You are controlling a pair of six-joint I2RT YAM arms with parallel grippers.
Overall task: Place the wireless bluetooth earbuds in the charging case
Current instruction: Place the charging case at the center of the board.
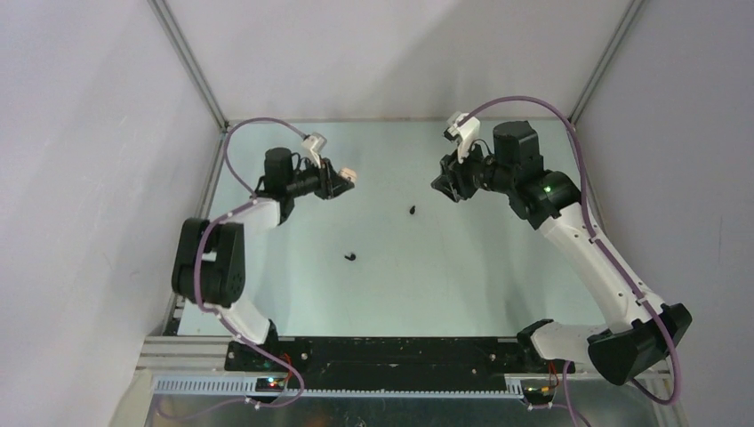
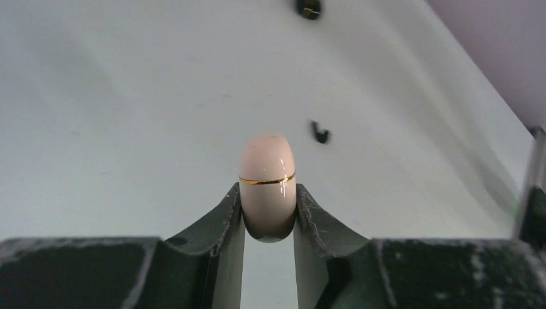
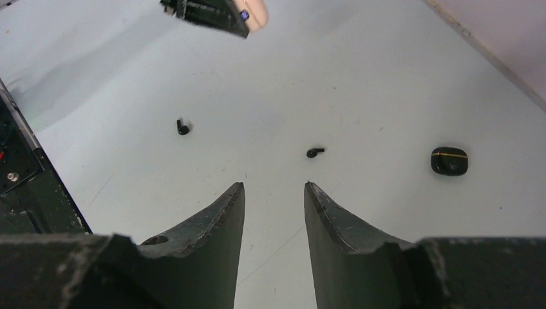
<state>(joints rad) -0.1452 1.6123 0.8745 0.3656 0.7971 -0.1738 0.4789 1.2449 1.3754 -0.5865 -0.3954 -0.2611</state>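
Starting at the right gripper (image 3: 275,183): jaws part-way apart, nothing between them, poised above the pale matte table (image 3: 386,77). Just ahead of those tips, a shade right of their centre line in the right wrist view, a tiny black stemmed earbud (image 3: 315,152), lying flat with its stem seemingly running across the view. That puts it roughly along the closing line of the jaws, not square to it, so probably calls for a small wrist turn before any descent. Farther out to the left, a second black stemmed earbud (image 3: 183,127), well apart from the first and closer to the left arm. Off to the right of the near bud, alone toward the far side, a small black oval charging case with a thin gold seam (image 3: 449,160), lid apparently down. Across the table, clamped tight in the left gripper (image 2: 268,187), a glossy cream-pink oval case with a gold seam (image 2: 267,161), pinched at its lower half, raised off the surface, closed as far as can be told. No cream-white buds to be seen anywhere. Clearly the right arm's reach for the first black bud, the left grip being taken. Plenty of bare surface round both buds, with the grey enclosure walls (image 1: 80,133) well away and no edge near enough to hinder a straight drop.
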